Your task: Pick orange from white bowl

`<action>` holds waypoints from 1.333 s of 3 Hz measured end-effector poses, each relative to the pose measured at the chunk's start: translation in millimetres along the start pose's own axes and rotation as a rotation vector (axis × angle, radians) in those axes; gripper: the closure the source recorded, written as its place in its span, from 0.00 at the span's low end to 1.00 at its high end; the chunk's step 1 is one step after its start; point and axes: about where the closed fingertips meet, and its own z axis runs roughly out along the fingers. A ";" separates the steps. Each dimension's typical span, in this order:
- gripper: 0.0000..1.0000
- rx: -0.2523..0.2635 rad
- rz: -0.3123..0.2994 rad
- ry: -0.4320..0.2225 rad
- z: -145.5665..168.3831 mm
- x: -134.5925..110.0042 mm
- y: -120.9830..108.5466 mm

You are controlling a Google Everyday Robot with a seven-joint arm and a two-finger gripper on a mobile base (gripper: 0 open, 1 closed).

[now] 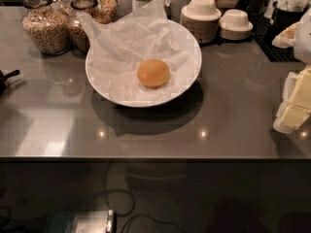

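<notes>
The orange (153, 73) lies in the middle of the white bowl (192, 42), on crinkled white paper that sticks up over the bowl's back left rim. The bowl stands on the grey counter (58, 125), towards the back centre. My gripper (290, 109), cream and white, comes in at the right edge of the camera view. It is over the counter, well to the right of the bowl and a little nearer the front, and touches neither bowl nor orange. The orange is bare and nothing holds it.
Several glass jars of cereal (46, 28) stand behind the bowl at the left. Stacks of small upturned white bowls (201, 16) stand at the back right. A dark object (6, 79) pokes in at the left edge. The counter's front edge (146, 157) runs across the view.
</notes>
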 end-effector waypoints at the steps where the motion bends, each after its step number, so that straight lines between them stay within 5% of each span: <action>1: 0.00 0.000 -0.001 -0.001 0.0 -0.3 -0.1; 2: 0.00 0.010 -0.022 -0.022 -0.5 -10.8 -3.8; 4: 0.00 0.003 -0.181 -0.196 13.5 -97.0 -32.1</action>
